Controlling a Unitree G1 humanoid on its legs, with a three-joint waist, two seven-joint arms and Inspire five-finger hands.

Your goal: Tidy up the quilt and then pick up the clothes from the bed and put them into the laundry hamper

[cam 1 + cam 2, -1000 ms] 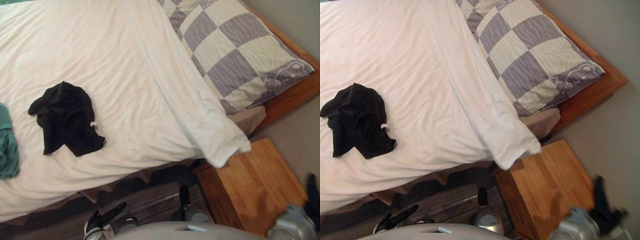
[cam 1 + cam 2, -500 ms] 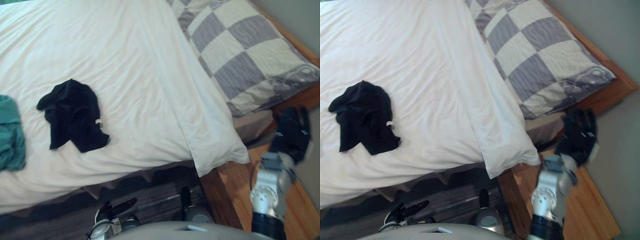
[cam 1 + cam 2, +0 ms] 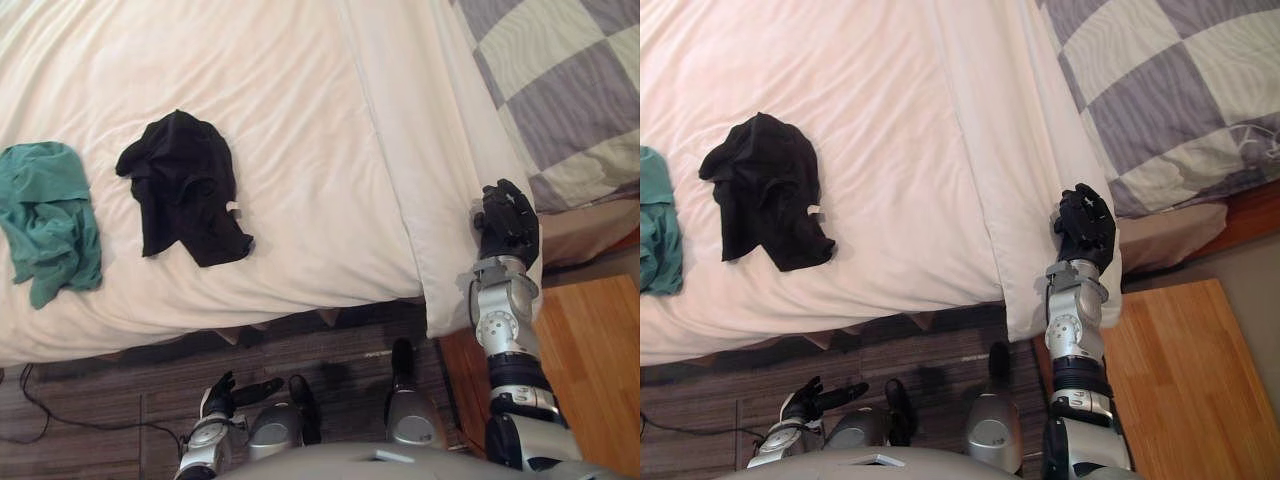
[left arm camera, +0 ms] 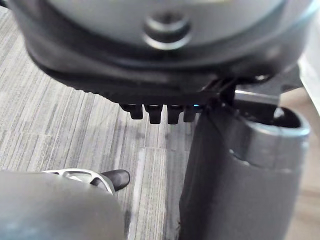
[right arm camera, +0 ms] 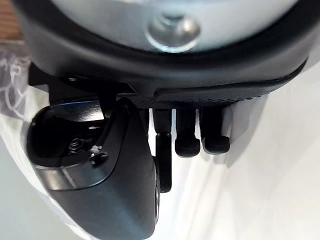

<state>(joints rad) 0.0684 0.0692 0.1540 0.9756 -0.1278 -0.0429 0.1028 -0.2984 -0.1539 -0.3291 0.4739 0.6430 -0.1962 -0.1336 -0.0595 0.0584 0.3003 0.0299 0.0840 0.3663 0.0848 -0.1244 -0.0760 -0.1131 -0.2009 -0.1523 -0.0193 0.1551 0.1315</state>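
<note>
- The right hand (image 3: pixel 507 222) was at the near right corner of the wide white quilt (image 3: pixel 300 120), with its fingers loosely straight, its thumb apart, and nothing gripped.
- A crumpled black garment (image 3: pixel 185 190) and a crumpled teal garment (image 3: pixel 50 215) lay on the quilt's left part, slightly apart.
- The left hand (image 3: pixel 232 393) hung low, near the floor, with its fingers relaxed and empty.

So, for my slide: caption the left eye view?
Right robot hand over white quilt; black garment, green garment lie on it.

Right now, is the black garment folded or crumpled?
Crumpled: the black garment lies bunched in an irregular heap on the quilt.
</note>
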